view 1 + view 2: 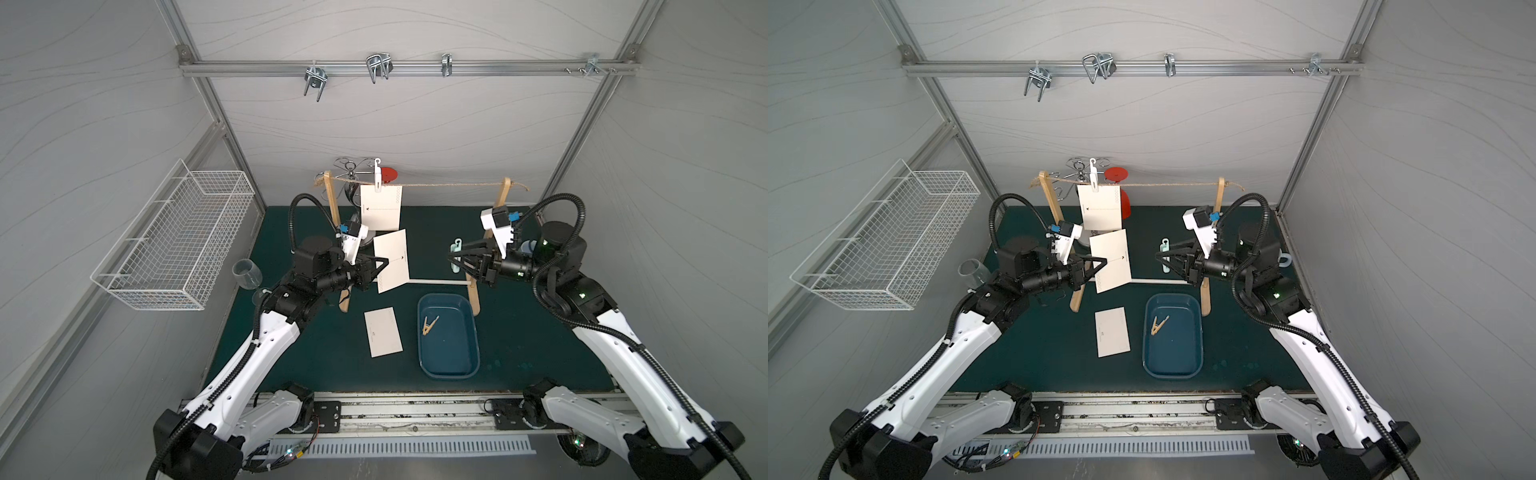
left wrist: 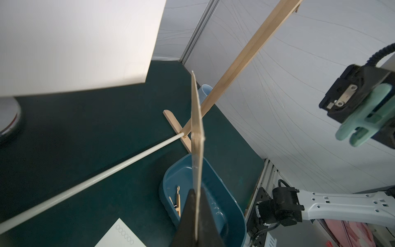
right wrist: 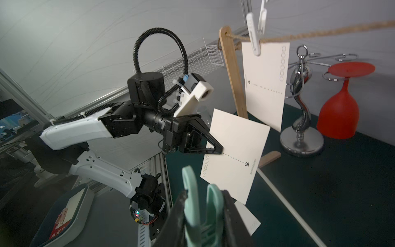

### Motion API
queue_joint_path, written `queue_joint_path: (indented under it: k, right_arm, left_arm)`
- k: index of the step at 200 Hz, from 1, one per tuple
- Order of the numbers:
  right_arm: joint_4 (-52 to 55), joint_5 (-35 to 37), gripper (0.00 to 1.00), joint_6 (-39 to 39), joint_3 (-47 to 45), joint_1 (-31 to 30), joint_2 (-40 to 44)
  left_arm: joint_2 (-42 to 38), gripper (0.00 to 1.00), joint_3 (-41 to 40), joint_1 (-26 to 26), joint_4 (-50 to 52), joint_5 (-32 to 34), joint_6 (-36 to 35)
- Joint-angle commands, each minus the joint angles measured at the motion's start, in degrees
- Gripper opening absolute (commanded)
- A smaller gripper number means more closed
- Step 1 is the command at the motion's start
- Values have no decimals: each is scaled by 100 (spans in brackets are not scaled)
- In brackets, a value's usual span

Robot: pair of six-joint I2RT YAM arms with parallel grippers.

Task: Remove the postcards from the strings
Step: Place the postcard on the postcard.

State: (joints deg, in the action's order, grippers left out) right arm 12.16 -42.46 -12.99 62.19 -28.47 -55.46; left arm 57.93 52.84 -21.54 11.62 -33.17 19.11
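The tan string (image 1: 440,184) (image 3: 320,32) runs between two wooden uprights. A white peg (image 3: 254,36) pins one white postcard (image 1: 380,208) (image 3: 265,85) to it near the left upright. My left gripper (image 1: 384,262) (image 2: 197,196) is shut on the edge of a second postcard (image 1: 391,262) (image 2: 196,132) (image 3: 235,154), held tilted in the air below the hanging one. A third postcard (image 1: 383,332) (image 1: 1112,332) lies flat on the green mat. My right gripper (image 1: 453,257) (image 3: 203,201), facing the left one across the frame, is shut on a mint-green clothespeg (image 3: 192,192) (image 2: 361,126).
A blue tray (image 1: 449,375) holding a wooden peg (image 1: 430,324) sits right of the lying card. A white dowel crossbar (image 1: 436,282) joins the upright feet. Behind stand a chrome rack (image 3: 301,119) and a red glass (image 3: 339,111). A wire basket (image 1: 178,241) hangs on the left wall.
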Motion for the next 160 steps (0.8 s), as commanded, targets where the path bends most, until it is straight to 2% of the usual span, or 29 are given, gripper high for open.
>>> queue_joint_path:
  k: [1,32,69,133,160]
  right_arm:
    - [354,49,0,-220,-601,-63,330]
    - [177,158,0,-630,-1565,-99,697]
    - [29,457,0,-1050,-2439,-133,776]
    - [-369,914,0,-1308,-3267,-423,63]
    - [-390,1372,0,-1399,-3384,-640,-277]
  left_arm:
    - [-221,0,-263,-26,174,340,334]
    - [-365,0,-749,-26,254,578,709]
    - [-457,0,-1290,-51,119,557,1206]
    - [-455,0,-2171,-131,-211,733,1835]
    - [-334,0,-2378,-222,-189,800,1937]
